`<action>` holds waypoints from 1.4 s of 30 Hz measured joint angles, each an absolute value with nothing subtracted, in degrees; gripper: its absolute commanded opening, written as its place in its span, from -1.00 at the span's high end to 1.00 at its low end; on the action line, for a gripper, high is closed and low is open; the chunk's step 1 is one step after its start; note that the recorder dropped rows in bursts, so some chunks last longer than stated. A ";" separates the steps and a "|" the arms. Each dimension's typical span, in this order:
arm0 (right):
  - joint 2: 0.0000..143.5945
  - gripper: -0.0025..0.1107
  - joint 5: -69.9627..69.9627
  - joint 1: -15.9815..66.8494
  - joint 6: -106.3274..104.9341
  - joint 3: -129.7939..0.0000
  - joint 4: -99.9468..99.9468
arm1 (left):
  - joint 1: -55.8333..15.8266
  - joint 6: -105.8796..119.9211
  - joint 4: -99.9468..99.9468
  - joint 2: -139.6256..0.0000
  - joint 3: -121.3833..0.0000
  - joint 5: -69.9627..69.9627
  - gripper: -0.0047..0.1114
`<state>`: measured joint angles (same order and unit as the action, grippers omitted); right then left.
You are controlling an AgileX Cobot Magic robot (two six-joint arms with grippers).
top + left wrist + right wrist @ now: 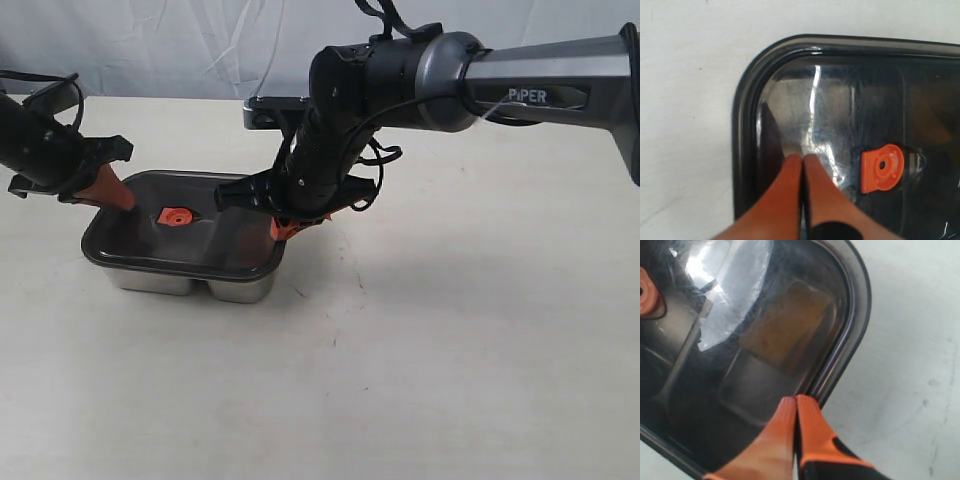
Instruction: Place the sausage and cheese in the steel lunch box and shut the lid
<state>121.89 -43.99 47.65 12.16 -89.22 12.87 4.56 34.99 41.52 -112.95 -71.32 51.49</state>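
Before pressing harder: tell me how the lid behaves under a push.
The lid looks flat and rigid, so it probably won't flex. Its glossy top may let the left gripper skid. Resting on the steel lunch box, it likely won't tip.

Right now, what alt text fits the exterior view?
A dark lid sits on the steel lunch box, an orange valve near its centre. Both shut, the left tool and right tool rest on its opposite ends.
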 measured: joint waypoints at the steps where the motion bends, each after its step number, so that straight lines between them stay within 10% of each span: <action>1: 121.89 0.97 -43.99 47.65 12.16 -89.22 12.87 | 4.56 34.99 41.52 -112.95 -71.32 51.37 0.92; 25: 104.76 0.97 -54.76 40.19 8.09 -93.61 -1.47 | 4.47 34.99 32.53 -78.01 -69.93 44.05 0.92; 42: 78.76 0.97 -29.64 32.78 -4.65 -55.41 12.45 | 4.47 34.26 27.29 -44.54 -48.84 47.81 0.92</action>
<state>78.76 -29.64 32.78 -4.65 -55.41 12.45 4.47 34.26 27.29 -44.54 -48.84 47.81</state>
